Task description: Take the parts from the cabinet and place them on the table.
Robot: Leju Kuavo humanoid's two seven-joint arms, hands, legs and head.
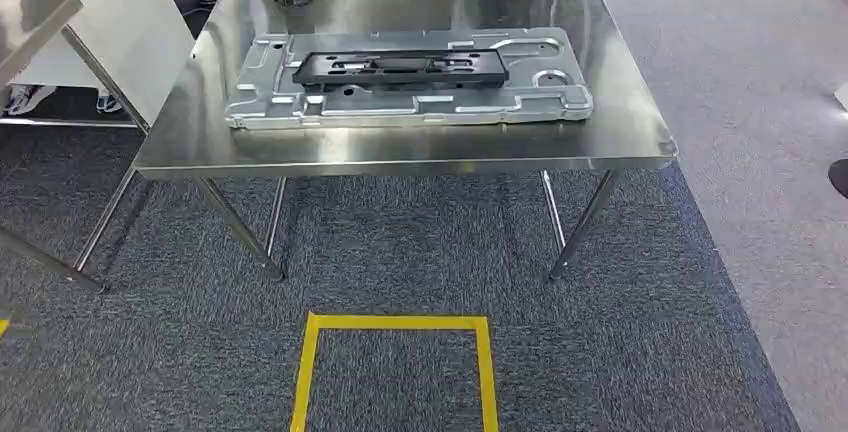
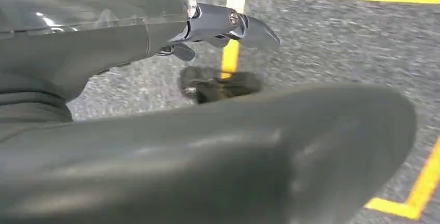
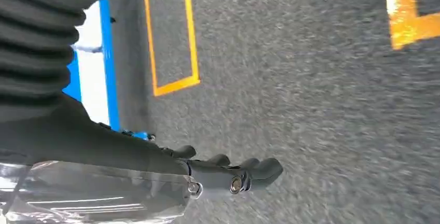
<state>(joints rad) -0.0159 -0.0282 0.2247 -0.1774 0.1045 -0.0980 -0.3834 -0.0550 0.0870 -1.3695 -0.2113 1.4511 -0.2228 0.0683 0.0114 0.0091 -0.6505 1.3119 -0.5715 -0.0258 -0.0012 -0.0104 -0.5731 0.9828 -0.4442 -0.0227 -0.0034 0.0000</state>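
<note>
Grey carpet under both hands, left fingers [image 2: 249,27] and right fingers [image 3: 249,175] straight, holding nothing

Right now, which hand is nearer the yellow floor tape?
Left, likely. The left hand hangs with its fingertips right over a yellow tape line; the right hand hangs over bare carpet, apart from the tape outlines.

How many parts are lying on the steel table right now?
2: a large silver metal panel lies flat across the middle of the table, and a black bracket rests on top of it. Nothing seems hidden.
</note>
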